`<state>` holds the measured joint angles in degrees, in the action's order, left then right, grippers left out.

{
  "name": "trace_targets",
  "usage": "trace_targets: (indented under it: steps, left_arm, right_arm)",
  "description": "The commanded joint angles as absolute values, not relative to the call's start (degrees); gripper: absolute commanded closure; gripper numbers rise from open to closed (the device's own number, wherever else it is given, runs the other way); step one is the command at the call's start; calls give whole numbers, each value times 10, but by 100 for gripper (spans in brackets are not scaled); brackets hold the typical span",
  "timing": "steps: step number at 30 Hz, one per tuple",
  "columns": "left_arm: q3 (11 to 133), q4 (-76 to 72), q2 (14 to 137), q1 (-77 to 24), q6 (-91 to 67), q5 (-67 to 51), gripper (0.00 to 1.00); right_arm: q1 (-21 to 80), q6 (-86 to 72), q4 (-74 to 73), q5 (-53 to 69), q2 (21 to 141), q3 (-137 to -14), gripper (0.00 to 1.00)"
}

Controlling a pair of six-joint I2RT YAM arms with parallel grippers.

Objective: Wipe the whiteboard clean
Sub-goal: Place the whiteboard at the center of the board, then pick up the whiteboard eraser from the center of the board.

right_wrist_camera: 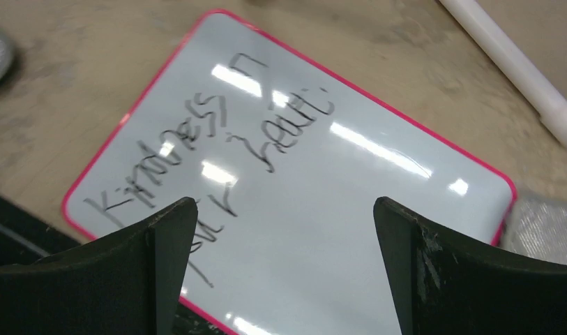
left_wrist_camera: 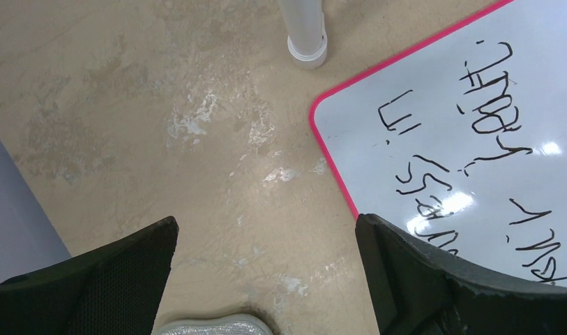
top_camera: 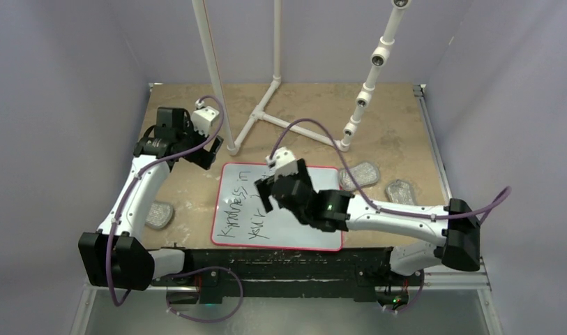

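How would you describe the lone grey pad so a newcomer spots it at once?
Start at the whiteboard, the red-edged board mid-table. Look off its left edge, beside the left arm: the grey pad lies there alone. The other two pads sit together off the board's right end.

Much of the whiteboard [top_camera: 233, 209] under the right gripper [top_camera: 267, 195]; grey pad [left_wrist_camera: 214, 325] half off left-wrist view's edge.
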<state>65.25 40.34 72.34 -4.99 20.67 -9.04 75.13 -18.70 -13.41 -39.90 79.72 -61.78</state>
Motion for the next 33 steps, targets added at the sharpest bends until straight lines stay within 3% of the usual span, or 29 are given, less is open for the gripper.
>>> trace_targets:
  steps: [1,5,9,17,23,33]
  left_arm:
    - [644,381,691,-46,213,-103,1]
    - [627,369,674,-44,211,-101,1]
    - [605,349,662,-42,207,-92,1]
    - [624,390,695,-41,212,-113,1]
    - [609,372,680,-42,222,-105,1]
    - [606,378,684,-42,225,-109,3]
  right_arm:
    - [633,-403,-290,-353,761,-597,1]
    - [509,-465,-345,-313,737,-548,2]
    - [438,-452,-321,-298,715,-500,10]
    - [364,-397,-231,-401,793,-492,38]
    - [322,-346,-190,-354,851,-495,46]
    - [321,-325,-142,-269,843,-466,47]
